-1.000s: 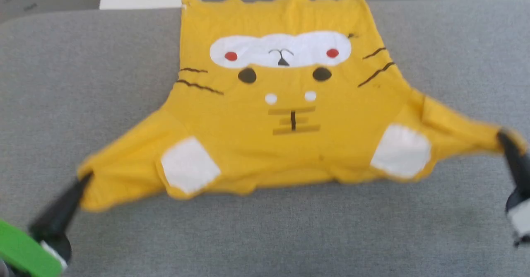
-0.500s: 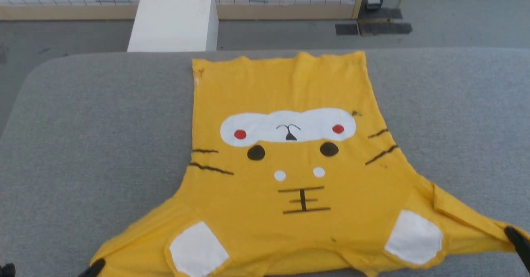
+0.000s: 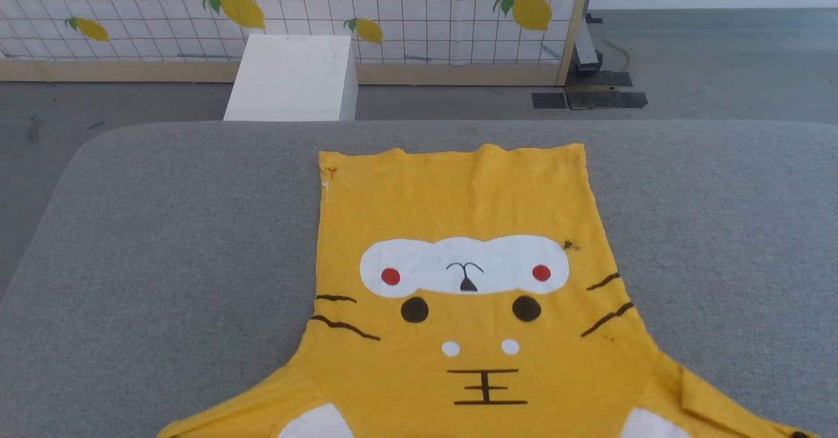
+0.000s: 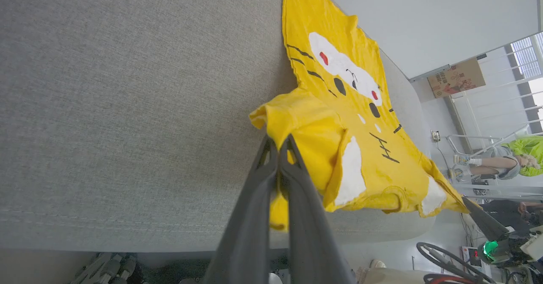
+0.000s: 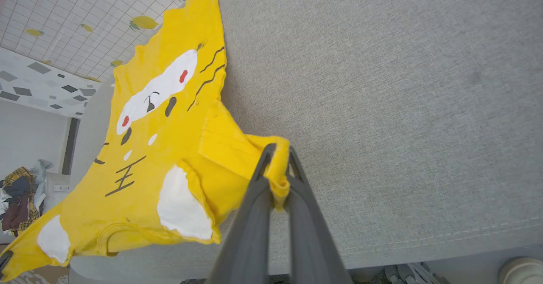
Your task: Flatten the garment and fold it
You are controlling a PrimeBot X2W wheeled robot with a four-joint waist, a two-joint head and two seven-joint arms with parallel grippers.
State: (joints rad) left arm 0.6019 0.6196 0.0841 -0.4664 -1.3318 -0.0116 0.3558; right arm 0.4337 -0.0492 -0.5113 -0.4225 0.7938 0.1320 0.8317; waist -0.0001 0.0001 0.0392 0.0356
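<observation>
1. Grey woven cloth covers a wide padded table (image 3: 163,228) with rounded corners. Beyond it, on the floor, stand a white box (image 3: 291,78) and a grid-patterned screen (image 3: 406,12) printed with lemons.
2. The garment (image 3: 452,215), a mustard-yellow T-shirt, lies face-up in the middle of the table. Its straight hem points toward the far edge and rests flat and smooth there. Its sleeve end is toward the robot and runs off the bottom of the head view.
3. Its print is an animal face: a white muzzle patch with two red dots, black oval eyes and dark whisker strokes at both sides. One white patch sits near each sleeve.
4. The left gripper (image 4: 278,142) has its fingers pressed together on the end of the left sleeve. Yellow fabric is bunched between the tips and held up off the grey cloth.
5. The right gripper (image 5: 278,150) is clamped the same way on the right sleeve end, with a fold of fabric pinched between its fingers.
6. Between the two grips the shirt's near edge is raised and sags slightly, close to the table's near edge.
7. Past the table, the left wrist view shows a seated person (image 4: 509,156) in a bright green top and a cardboard box (image 4: 456,78). The right wrist view shows a heap of clothes (image 5: 19,199).
</observation>
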